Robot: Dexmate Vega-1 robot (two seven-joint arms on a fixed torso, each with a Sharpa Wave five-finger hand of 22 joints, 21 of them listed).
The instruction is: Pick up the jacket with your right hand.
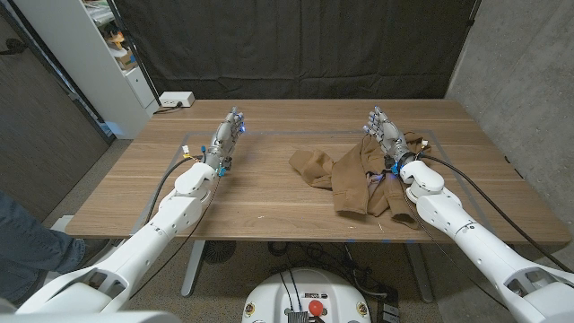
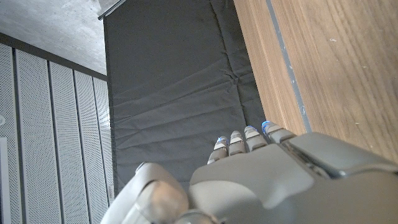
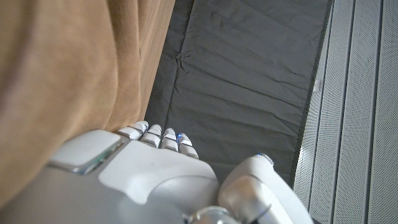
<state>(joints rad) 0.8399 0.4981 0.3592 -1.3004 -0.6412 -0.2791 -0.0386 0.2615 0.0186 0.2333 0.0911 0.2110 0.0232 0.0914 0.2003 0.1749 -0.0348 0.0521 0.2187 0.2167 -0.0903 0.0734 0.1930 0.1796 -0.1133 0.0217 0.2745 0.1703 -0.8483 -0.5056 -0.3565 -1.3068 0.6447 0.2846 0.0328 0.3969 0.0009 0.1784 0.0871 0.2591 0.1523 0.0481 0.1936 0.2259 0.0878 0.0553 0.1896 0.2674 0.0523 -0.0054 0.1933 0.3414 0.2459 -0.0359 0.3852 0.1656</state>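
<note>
Holding still is the step in hand, as I judge it. Head view: your right hand [image 1: 384, 131] stands over the far edge of the jacket [image 1: 354, 175], fingers extended and apart, nothing gripped. The jacket lies crumpled on the table [image 1: 269, 193], mostly on the wrist side of the hand and toward the left hand [image 1: 228, 135], which waits well apart, fingers straight, empty. Next move, judged: bring the hand down and curl the fingers into a fold.

Left wrist view: straight fingertips [image 2: 247, 132] beside the table edge, holding nothing.

Right wrist view: brown cloth sits just beside the hand. Palm is hidden, so contact with cloth cannot be told.
</note>
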